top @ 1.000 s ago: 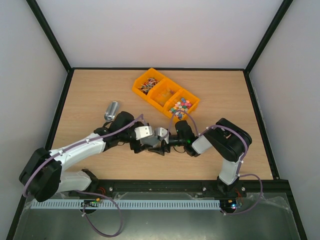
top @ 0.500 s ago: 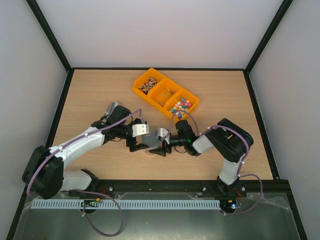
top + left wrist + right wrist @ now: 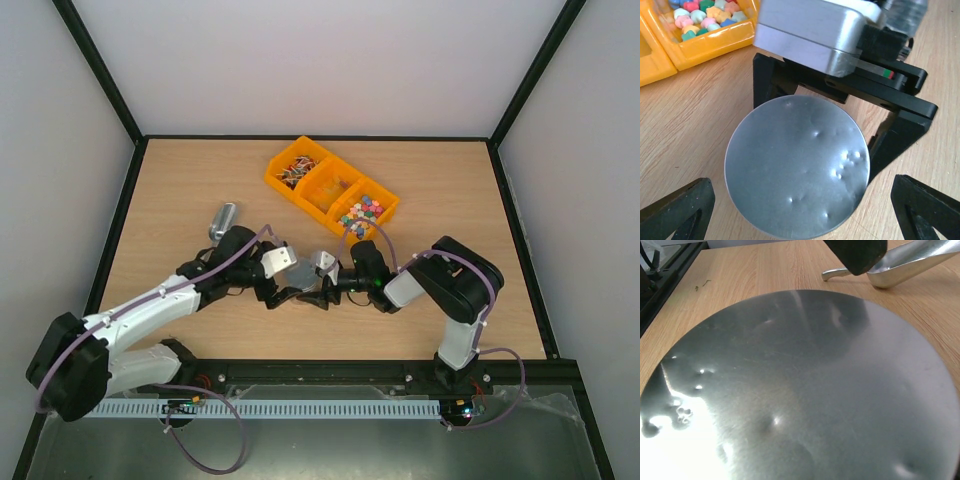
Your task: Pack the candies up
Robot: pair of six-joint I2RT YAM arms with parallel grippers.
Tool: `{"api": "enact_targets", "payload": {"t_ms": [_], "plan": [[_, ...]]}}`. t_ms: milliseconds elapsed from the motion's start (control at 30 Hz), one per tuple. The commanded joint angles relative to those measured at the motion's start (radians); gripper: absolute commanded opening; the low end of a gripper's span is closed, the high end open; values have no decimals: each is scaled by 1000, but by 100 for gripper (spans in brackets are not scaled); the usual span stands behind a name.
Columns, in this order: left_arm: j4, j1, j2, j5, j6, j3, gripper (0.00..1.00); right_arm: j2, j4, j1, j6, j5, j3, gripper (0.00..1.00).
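— Where are the candies (image 3: 330, 188)?

— In the orange plastic three-compartment tray (image 3: 300, 207), far middle of the wooden table (image 3: 450, 190): red-white-dark pieces (image 3: 293, 170), amber pieces (image 3: 332, 186), pastel stars (image 3: 362, 210).

— The grippers?

— The right gripper (image 3: 325, 290) pinches the dented grey round metal disc (image 3: 797, 170) by its rim. The left gripper (image 3: 285, 290) faces it, fingers (image 3: 677, 205) spread wide, touching nothing. The silver metal scoop (image 3: 223, 220) lies further left.

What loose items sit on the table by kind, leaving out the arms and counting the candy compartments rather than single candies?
orange compartments: 3
metal scoop: 1
round metal disc: 1
Total: 5
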Motion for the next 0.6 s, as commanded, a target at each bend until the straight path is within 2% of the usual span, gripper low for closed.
{"api": "enact_targets", "payload": {"t_ms": [0, 100, 300, 567], "plan": [[89, -15, 18, -70, -110, -8, 99, 34, -36, 0, 2, 11, -14, 85], [95, -28, 25, -98, -115, -14, 100, 41, -30, 1, -3, 10, -12, 92], [102, -49, 40, -104, -132, -15, 100, 52, -7, 2, -9, 8, -9, 97], [109, -70, 93, -116, -101, -3, 100, 60, 14, 4, -10, 1, -9, 93]]}}
